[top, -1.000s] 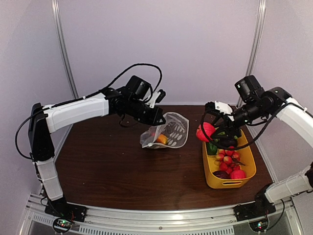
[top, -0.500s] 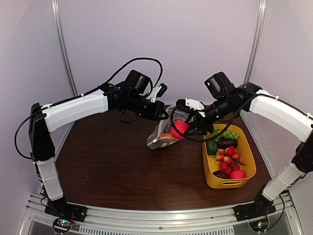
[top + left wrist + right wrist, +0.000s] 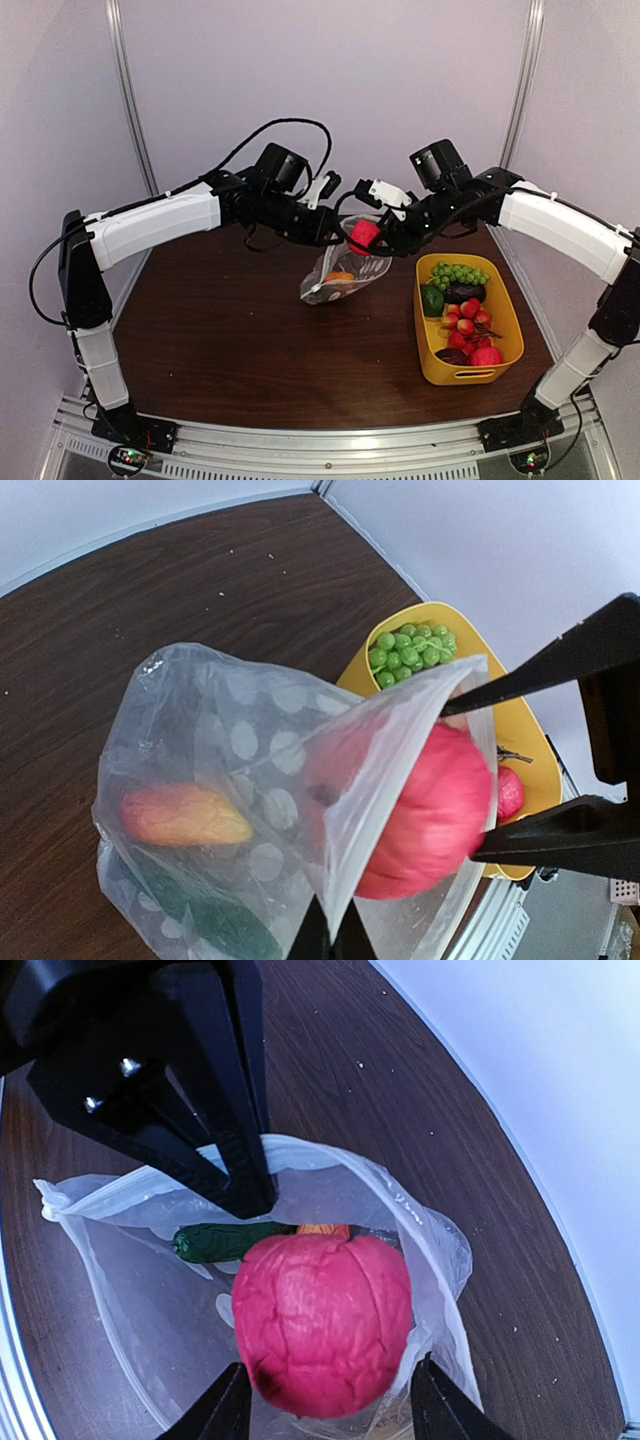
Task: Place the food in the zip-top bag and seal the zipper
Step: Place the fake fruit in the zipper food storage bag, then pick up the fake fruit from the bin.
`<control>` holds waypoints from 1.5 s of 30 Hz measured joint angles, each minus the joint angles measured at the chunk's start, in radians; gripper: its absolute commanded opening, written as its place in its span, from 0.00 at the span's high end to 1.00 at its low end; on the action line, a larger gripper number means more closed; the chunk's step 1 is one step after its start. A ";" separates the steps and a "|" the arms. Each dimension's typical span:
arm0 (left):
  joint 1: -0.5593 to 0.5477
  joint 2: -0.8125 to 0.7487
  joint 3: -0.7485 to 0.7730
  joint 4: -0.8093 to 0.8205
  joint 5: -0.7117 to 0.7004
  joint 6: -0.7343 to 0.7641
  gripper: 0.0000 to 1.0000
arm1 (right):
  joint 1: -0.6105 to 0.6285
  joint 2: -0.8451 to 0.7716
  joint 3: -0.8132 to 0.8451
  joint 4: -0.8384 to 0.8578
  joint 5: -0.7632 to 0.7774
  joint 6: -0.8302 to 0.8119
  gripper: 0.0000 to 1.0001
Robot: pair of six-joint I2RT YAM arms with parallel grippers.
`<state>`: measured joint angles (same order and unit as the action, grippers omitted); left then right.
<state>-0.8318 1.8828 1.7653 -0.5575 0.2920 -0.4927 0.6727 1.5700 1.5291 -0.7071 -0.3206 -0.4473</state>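
Red toy fruit, clamped in the right jaws, has come left from the yellow tub to the mouth of the zip-top bag, whose edge the left jaws pinch aloft, so release looks next.

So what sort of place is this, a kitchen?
Not a kitchen; most likely a robot test bench in a lab. Two arms are bolted to a metal rail at the table's edge, plain white panels on metal posts enclose it, and the food in the tub is toy.
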 measured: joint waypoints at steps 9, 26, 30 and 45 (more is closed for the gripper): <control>0.000 -0.011 -0.006 0.000 -0.016 -0.011 1.00 | 0.004 -0.056 -0.010 -0.003 0.026 0.035 0.41; 0.000 -0.021 -0.044 0.003 -0.056 -0.011 1.00 | -0.295 -0.336 -0.336 -0.079 -0.060 -0.033 0.42; 0.001 -0.021 -0.051 0.003 -0.058 -0.010 1.00 | -0.338 -0.308 -0.360 -0.140 -0.103 -0.084 0.37; 0.001 -0.024 -0.057 0.003 -0.061 -0.010 1.00 | -0.339 -0.065 -0.388 -0.151 -0.092 -0.180 0.43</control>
<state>-0.8310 1.8584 1.7081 -0.5541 0.2310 -0.5030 0.3340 1.5051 1.1408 -0.8577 -0.4129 -0.6270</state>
